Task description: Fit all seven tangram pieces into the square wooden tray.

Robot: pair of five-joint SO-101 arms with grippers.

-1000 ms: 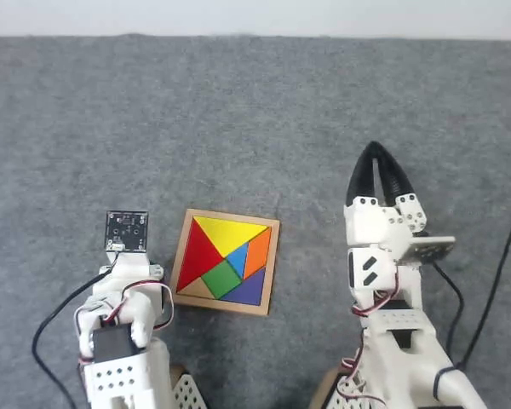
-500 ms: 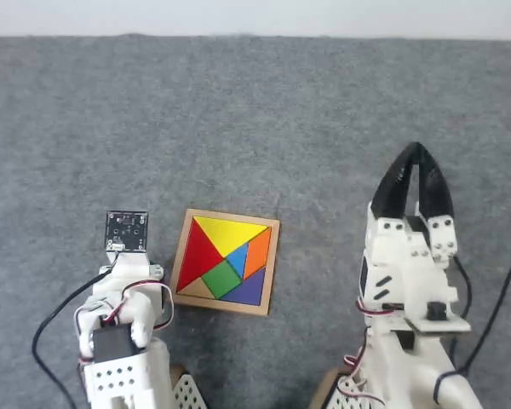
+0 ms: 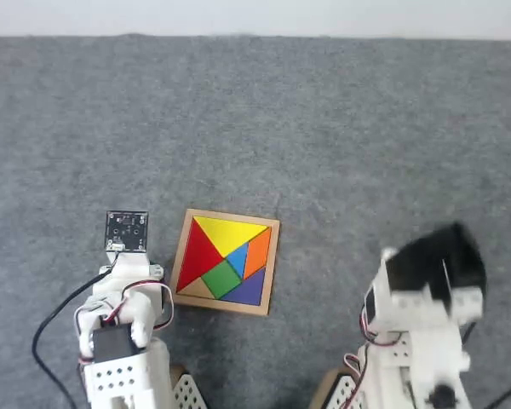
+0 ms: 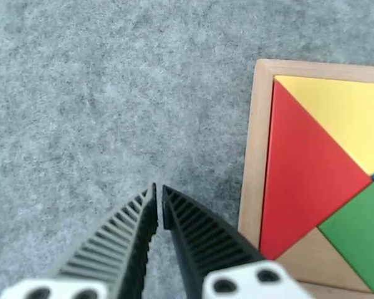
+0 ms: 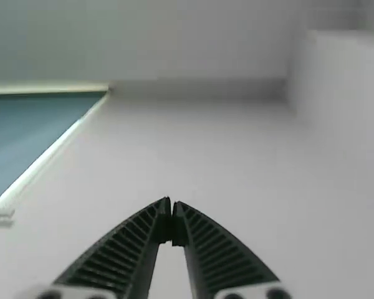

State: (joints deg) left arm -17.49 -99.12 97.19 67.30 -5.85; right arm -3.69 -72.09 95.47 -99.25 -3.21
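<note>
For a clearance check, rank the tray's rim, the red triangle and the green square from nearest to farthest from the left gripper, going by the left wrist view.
1. Tray rim, the wooden side facing the left gripper.
2. Red triangle, just inside that rim.
3. Green square, beyond the red piece.

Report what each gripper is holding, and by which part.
Nothing is held. The left gripper is shut on nothing over the grey mat beside the wooden tray; the right gripper is shut and empty. The tangram pieces lie in the tray.
</note>
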